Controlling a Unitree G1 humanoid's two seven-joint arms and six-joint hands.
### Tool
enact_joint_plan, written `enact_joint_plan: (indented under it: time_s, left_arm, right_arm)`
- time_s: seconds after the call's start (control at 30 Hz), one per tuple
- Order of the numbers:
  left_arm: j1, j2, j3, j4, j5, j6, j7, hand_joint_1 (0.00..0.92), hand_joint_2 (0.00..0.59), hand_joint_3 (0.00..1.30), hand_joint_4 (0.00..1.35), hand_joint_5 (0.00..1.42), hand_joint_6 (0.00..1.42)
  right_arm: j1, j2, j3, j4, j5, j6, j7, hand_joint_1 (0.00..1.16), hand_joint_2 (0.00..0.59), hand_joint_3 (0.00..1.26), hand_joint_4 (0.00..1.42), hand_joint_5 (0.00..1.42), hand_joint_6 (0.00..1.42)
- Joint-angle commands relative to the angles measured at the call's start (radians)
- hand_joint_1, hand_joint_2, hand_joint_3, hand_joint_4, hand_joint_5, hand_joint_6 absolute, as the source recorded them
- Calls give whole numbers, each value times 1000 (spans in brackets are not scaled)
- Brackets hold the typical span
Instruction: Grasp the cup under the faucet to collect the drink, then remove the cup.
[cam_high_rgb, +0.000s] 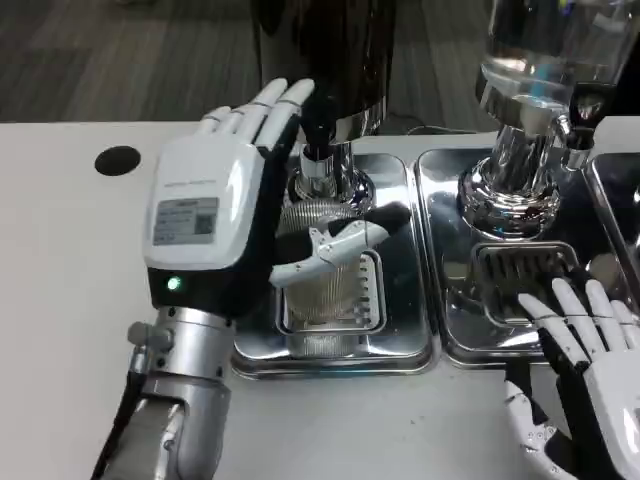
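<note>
- Clear ribbed plastic cup (318, 262) sits on the slotted steel drip tray (400, 345), right under the dark dispenser's chrome faucet (318, 168).
- Left hand (215, 215) is beside it: fingers raised, thumb across the front. I can't tell how firmly it's clamped on, if at all.
- I'd hold it level and centred under that faucet.
- Right hand (590, 350) rests fingers apart, right of the faucet, near the second clear-tank dispenser (530, 110), so pull out toward the robot.

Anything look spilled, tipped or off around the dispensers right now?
No spill or damage stands out. The left hand is by the ribbed clear cup, which sits upright on the drip tray under the faucet. The right hand is open.
</note>
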Motion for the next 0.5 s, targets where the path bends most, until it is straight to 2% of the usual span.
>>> enact_joint_plan:
  time_s: [0.03, 0.3, 0.43, 0.5]
  left_arm:
    - [-43, -19, 13, 27, -19, -5, -24, 0, 79, 274, 151, 266, 235]
    - [-63, -47, 12, 58, -6, 7, -38, 0, 82, 292, 183, 283, 246]
    - [-54, -52, 11, 56, -9, 1, -44, 0, 89, 366, 244, 363, 282]
    - [-32, -44, 9, 47, -7, -29, -10, 0, 99, 412, 280, 405, 315]
  right_arm:
    - [33, -5, -16, -34, 3, -5, -14, 101, 524, 228, 74, 0, 65]
    - [58, -7, -39, -28, 22, -23, -23, 92, 523, 232, 74, 0, 65]
    - [55, -6, -43, -21, 26, -30, -25, 89, 523, 235, 74, 0, 65]
    - [50, -4, -44, -18, 30, -32, -22, 88, 523, 238, 74, 0, 65]
